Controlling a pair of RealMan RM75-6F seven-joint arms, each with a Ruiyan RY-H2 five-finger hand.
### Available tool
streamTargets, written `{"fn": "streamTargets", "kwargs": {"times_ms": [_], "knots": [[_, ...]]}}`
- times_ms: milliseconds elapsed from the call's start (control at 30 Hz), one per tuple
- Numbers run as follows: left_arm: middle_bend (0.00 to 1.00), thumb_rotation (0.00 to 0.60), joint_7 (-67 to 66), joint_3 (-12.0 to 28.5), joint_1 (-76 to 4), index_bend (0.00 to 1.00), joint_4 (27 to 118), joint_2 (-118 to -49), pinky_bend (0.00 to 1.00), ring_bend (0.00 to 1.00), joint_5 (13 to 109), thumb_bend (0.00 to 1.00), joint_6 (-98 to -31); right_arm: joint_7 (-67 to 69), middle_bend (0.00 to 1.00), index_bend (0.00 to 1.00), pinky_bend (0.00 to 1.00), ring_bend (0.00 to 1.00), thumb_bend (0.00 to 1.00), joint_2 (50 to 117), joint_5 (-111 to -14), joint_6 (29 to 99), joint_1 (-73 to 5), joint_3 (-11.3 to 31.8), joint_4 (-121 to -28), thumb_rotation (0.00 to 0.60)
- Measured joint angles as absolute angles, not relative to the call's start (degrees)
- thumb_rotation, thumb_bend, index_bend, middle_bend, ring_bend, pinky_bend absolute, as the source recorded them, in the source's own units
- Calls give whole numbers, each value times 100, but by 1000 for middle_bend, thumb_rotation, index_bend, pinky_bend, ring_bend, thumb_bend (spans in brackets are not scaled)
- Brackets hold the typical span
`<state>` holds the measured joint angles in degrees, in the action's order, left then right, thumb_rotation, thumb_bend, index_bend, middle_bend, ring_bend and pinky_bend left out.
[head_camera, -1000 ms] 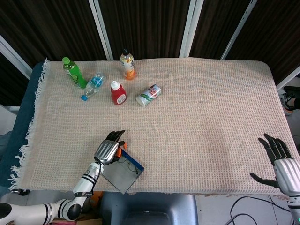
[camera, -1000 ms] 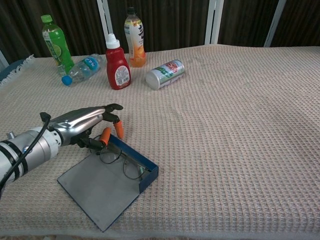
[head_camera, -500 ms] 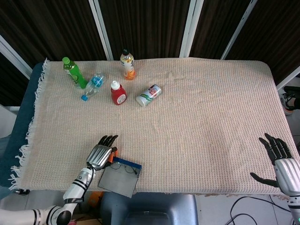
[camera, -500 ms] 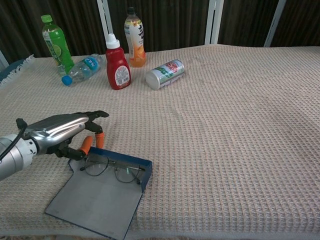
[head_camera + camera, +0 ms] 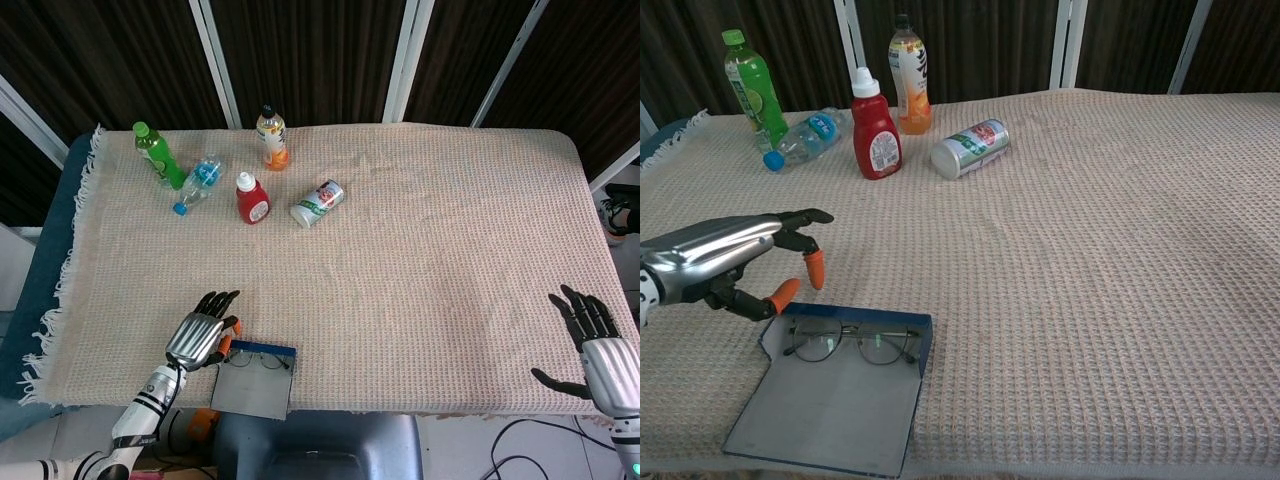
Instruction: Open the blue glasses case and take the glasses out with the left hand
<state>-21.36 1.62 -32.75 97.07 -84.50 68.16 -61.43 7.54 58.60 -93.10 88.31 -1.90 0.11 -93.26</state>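
Observation:
The blue glasses case lies open at the table's front edge, its grey lid flat toward me. The thin-framed glasses rest inside against the blue rim. My left hand hovers just left of the case with its orange-tipped fingers spread, holding nothing and apart from the glasses. My right hand sits at the table's front right corner, fingers spread and empty; it shows only in the head view.
At the back left stand a green bottle, a red ketchup bottle and an orange juice bottle. A water bottle and a white can lie on their sides. The woven cloth covers the table.
My left hand drew back leftward from the glasses and its fingers opened. The case slid and turned toward the front left, squaring up with the table edge. The right hand barely moved.

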Motion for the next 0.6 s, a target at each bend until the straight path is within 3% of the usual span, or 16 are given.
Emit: {"fn": "streamTargets", "kwargs": {"times_ms": [233, 600], "knots": [[0, 600, -1752, 205, -3265, 353, 10234, -8240, 0, 0, 7175, 418, -6140, 697, 0, 0, 0, 0, 151, 5870, -9345, 8745, -223, -22, -9334, 600], [0, 600, -2551, 328, -3546, 294, 10176, -8776, 0, 0, 6416, 475, -5851, 710, 0, 0, 0, 0, 151, 5855, -9436, 8704, -252, -77, -9322, 600]]}}
